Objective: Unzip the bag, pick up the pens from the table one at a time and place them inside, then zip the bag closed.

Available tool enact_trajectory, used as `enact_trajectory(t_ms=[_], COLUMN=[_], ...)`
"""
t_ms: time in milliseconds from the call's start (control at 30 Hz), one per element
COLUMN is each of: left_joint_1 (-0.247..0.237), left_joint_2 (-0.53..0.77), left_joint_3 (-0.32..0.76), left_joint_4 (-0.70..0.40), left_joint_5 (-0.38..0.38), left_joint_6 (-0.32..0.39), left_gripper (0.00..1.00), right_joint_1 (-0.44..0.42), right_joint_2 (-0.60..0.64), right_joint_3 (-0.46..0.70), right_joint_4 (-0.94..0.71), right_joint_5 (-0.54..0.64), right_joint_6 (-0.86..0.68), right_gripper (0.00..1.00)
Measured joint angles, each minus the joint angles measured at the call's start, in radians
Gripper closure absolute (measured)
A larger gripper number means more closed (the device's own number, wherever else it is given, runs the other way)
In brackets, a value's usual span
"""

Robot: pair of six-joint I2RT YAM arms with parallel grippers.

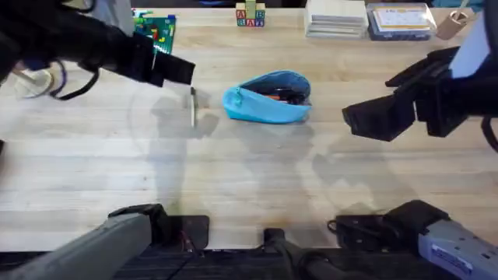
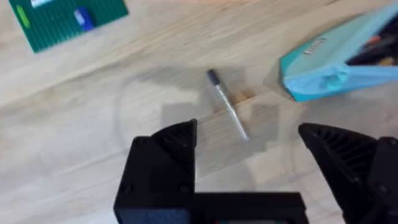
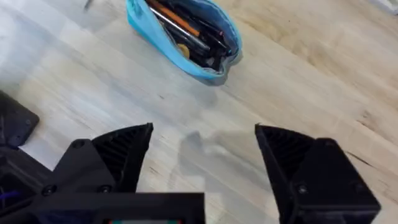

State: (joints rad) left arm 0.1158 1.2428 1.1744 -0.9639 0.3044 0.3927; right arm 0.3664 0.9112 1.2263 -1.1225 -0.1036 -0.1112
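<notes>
Right now our left gripper (image 2: 249, 168) hangs above the table (image 1: 233, 194) with its jaws spread wide and nothing between them. Just ahead of the fingertips, and almost centred in the gap, lies the one pen (image 2: 227, 104) we can see out on the wood. Its long axis runs obliquely to the line joining our two fingers, neither square to it nor along it, with the darker capped end farther from the gripper and the pale end nearer. We judge that a small turn of the wrist would be needed to set the fingers across the barrel before we descend.

Beyond the pen, off toward the same side as our right-hand finger in the left wrist view, sits the bag (image 2: 336, 62), close to the pen but not touching it. From overhead the pen (image 1: 193, 106) lies just to the left of the bag (image 1: 268, 99), and our left gripper (image 1: 167, 68) is near it.

Our right gripper (image 3: 202, 162) is likewise wide and empty, held over bare wood. The bag (image 3: 186, 34) lies well ahead of it, mouth gaping, with several pens and an orange one visible inside. It stands much farther from the loose pen, with the bag in between, so we take the left arm as the one for this pick.
</notes>
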Motion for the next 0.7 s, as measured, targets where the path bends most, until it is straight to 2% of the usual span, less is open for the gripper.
enact_trajectory(t_ms=[233,367,533,700], left_joint_1=[0.000,-0.019,-0.084,-0.127], left_joint_2=[0.176,0.272,0.370,0.466], left_joint_3=[0.000,0.000,0.000,0.000], left_joint_4=[0.065,0.069,0.071,0.071], left_joint_5=[-0.071,-0.117,-0.164,-0.187], left_joint_6=[-0.224,-0.327,-0.397,-0.421], left_gripper=[0.006,0.005,0.005,0.005], right_joint_1=[0.000,0.000,0.000,0.000], right_joint_2=[0.000,0.000,0.000,0.000], right_joint_3=[0.000,0.000,0.000,0.000], right_joint_4=[0.000,0.000,0.000,-0.005], right_joint_5=[0.003,0.003,0.003,0.003], right_joint_6=[0.004,0.004,0.004,0.004], right_gripper=[0.004,0.005,0.004,0.005])
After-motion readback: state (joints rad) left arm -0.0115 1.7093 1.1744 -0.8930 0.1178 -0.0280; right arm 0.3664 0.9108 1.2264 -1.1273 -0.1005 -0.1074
